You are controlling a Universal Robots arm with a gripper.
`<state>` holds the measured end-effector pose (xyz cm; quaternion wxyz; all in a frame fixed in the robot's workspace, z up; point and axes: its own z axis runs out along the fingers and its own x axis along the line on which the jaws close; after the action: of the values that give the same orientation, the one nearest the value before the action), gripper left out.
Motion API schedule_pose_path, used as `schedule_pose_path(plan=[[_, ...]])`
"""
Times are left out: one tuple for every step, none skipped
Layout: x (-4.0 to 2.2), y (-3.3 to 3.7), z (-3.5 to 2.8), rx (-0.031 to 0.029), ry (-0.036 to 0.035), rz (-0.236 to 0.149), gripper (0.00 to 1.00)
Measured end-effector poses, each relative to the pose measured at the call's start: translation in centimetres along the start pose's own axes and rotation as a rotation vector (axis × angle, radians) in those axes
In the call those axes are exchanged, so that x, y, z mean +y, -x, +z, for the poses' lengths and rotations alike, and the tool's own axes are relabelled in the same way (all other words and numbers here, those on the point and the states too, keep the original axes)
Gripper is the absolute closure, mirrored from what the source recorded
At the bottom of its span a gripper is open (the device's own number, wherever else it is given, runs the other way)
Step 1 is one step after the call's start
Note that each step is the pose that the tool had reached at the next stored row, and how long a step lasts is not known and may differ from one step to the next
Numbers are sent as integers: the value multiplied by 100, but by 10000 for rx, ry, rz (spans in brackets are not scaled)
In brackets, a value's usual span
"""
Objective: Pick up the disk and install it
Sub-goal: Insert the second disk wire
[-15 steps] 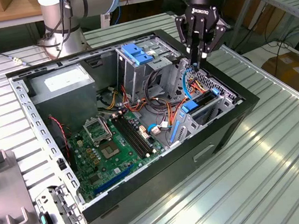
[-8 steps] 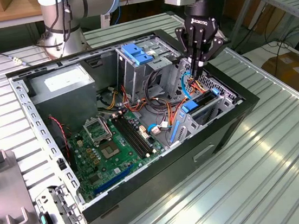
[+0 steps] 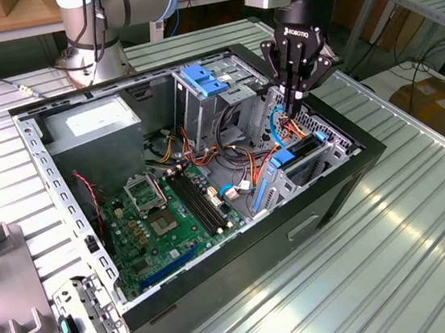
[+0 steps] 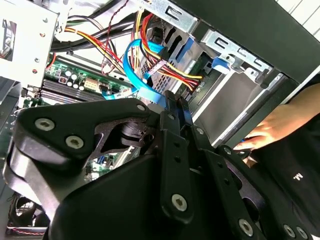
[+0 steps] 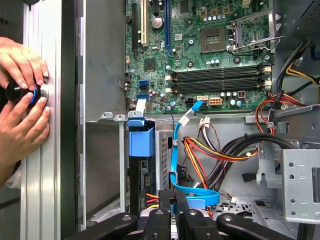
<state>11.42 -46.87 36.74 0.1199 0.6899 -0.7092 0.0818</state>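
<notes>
The disk (image 3: 287,159), dark with bright blue rails, stands on edge in the grey drive bay at the open computer case's (image 3: 353,168) end toward the exterior view's right. In the first wrist view its blue rail end (image 5: 141,141) sits at the mouth of the bay slot. My gripper (image 3: 291,106) hangs just above the bay, a little behind the disk, with its fingers nearly together and most likely a cable between them. In both wrist views the fingertips (image 5: 173,200) (image 4: 176,101) lie right next to a looping light-blue cable (image 5: 192,192), apart from the disk.
A tall grey cage with a blue latch (image 3: 204,83) rises behind the bay. Bundled cables (image 3: 242,160) fill the middle, next to the green motherboard (image 3: 171,213) and power supply (image 3: 92,130). A person's hands (image 5: 22,92) hold a dark knob beside the case. Grey fixtures (image 3: 9,282) lie at the exterior view's left.
</notes>
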Motion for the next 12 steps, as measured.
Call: schedule_pose_path(plan=[[0, 0, 0, 0, 0, 0, 84], [1, 0, 0, 0, 0, 0, 84], [5, 0, 0, 0, -1, 2, 84], [14, 0, 1, 0, -4, 1, 84], [30, -1, 2, 0, -9, 0, 84], [45, -2, 3, -2, -13, -1, 84], [56, -10, 7, -39, -18, -6, 84], [59, -17, 11, -124, -20, -15, 84], [62, -29, 15, -241, -22, -28, 84], [63, -40, 19, -356, -24, -40, 84], [63, -55, 25, -483, -24, -50, 84], [64, -72, 32, -602, -23, -58, 84]])
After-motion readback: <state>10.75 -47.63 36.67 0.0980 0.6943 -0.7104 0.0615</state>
